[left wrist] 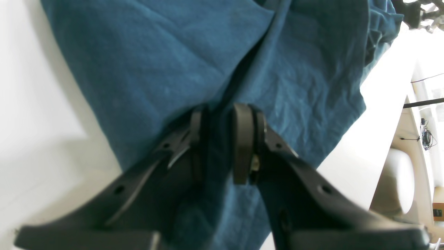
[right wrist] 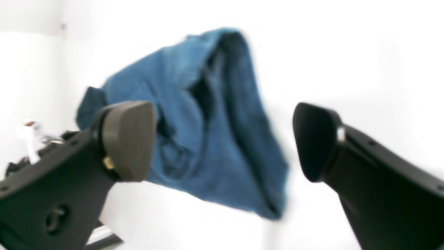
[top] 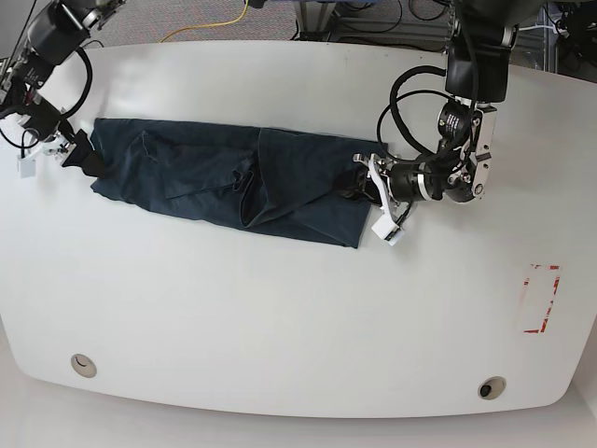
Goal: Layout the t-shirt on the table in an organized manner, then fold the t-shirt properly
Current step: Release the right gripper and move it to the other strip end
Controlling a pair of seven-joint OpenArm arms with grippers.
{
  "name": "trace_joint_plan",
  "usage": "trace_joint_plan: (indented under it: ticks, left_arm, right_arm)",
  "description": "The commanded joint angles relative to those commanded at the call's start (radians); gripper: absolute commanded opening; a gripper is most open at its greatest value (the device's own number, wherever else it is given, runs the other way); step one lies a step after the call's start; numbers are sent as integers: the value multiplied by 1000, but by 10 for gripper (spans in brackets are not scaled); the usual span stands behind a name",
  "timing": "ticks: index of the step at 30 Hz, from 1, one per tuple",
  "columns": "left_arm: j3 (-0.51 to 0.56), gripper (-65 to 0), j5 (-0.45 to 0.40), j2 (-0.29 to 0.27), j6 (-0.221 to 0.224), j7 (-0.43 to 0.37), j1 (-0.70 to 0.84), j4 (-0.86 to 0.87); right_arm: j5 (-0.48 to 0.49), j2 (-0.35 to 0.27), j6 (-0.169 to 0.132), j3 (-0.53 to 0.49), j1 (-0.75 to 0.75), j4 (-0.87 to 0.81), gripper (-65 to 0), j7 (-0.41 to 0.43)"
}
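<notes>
Now, from the base view's left: your right gripper gapes wide, empty, at the t-shirt end, so close on that edge first. The shirt lies bunched across the table; your left gripper pinches its other end, so pull apart evenly

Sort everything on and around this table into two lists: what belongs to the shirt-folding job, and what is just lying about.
Belongs to the job:
- t-shirt, stretched in a wrinkled band
- table
- left end effector, shut on the t-shirt's edge
- right end effector, open, at the opposite end

Just lying about:
- red tape rectangle
- two grommet holes
- yellow cable beyond the far edge
</notes>
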State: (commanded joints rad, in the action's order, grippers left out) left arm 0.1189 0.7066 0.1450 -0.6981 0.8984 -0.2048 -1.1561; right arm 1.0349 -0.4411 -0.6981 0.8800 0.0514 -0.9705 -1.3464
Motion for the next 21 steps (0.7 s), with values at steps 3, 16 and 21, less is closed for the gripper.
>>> trace_joint_plan:
  ticks: [3, 16, 21]
  left_arm:
    - [0, -550, 0, -2, 0, 0, 0, 0]
    - [0, -550, 0, -2, 0, 0, 0, -2]
    - [0, -550, 0, -2, 0, 0, 0, 0]
  right_arm:
    - [2, 28, 0, -41, 0, -5, -59, 0]
    - [2, 115, 0, -66, -2, -107, -127, -2]
    - [2, 109, 0, -68, 0, -109, -374, -2]
